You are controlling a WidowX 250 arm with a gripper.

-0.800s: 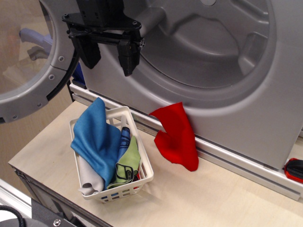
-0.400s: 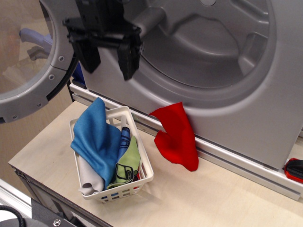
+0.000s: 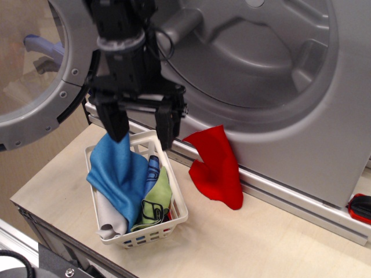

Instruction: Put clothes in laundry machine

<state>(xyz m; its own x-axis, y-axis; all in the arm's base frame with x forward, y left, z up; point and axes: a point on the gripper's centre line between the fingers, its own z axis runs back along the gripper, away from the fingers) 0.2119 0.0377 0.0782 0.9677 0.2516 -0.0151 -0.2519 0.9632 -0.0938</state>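
Observation:
My black gripper (image 3: 141, 134) is open and empty, its two fingers (image 3: 164, 128) pointing down just above the back end of the white lattice basket (image 3: 177, 215). In the basket lie a bright blue cloth (image 3: 119, 171), a light green cloth (image 3: 157, 197), a dark blue cloth (image 3: 153, 168) and a whitish-grey cloth (image 3: 107, 217). A red cloth (image 3: 217, 168) hangs from the lower rim of the silver-grey laundry machine (image 3: 301, 145), down onto the table. The drum mouth (image 3: 255, 52) is open, and the round door (image 3: 35, 81) is swung open to the left.
The basket stands on a light wooden table (image 3: 243, 243), with the table's front-left edge close by. A red and black object (image 3: 360, 207) sits at the far right against the machine's base. A metal frame (image 3: 58, 263) runs below the table's front corner.
The gripper has come down from in front of the machine's rim to just above the basket, staying open. The cloths and basket have not moved.

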